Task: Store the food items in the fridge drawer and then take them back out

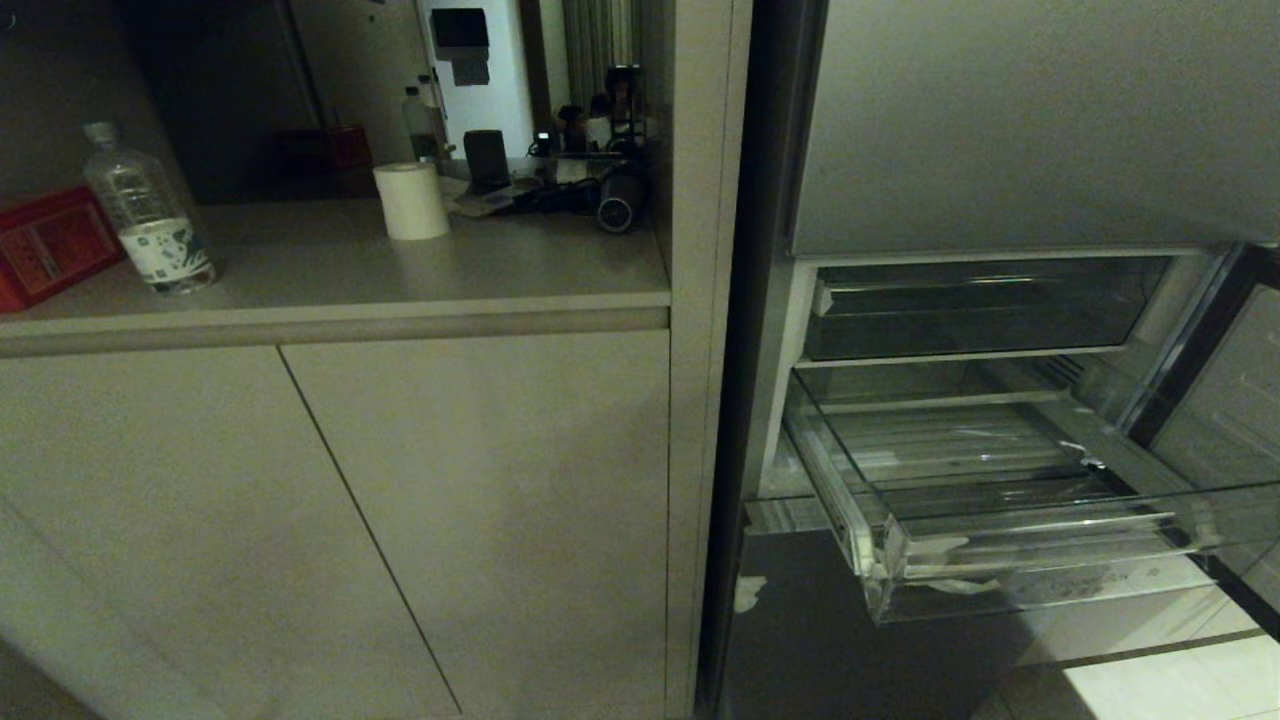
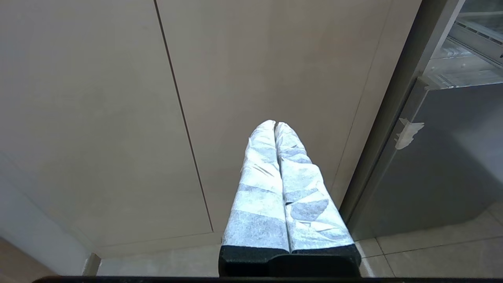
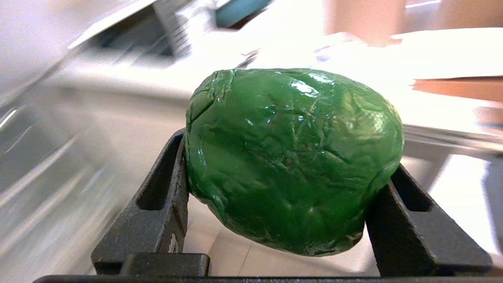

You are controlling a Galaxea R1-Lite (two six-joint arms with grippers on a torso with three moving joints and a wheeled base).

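Green food item (image 3: 292, 159) sits clamped between the 2 dark fingers of the right hand (image 3: 289, 196), which is spread wide around it. Neither shows beside the pulled-out fridge drawer (image 1: 1000, 540); the hand's bearing to it is unclear. Left hand (image 2: 276, 125) hangs closed, empty.

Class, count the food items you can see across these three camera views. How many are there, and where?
1: a glossy green food item, clamped in the right gripper. The drawer looks empty; others may be out of view.
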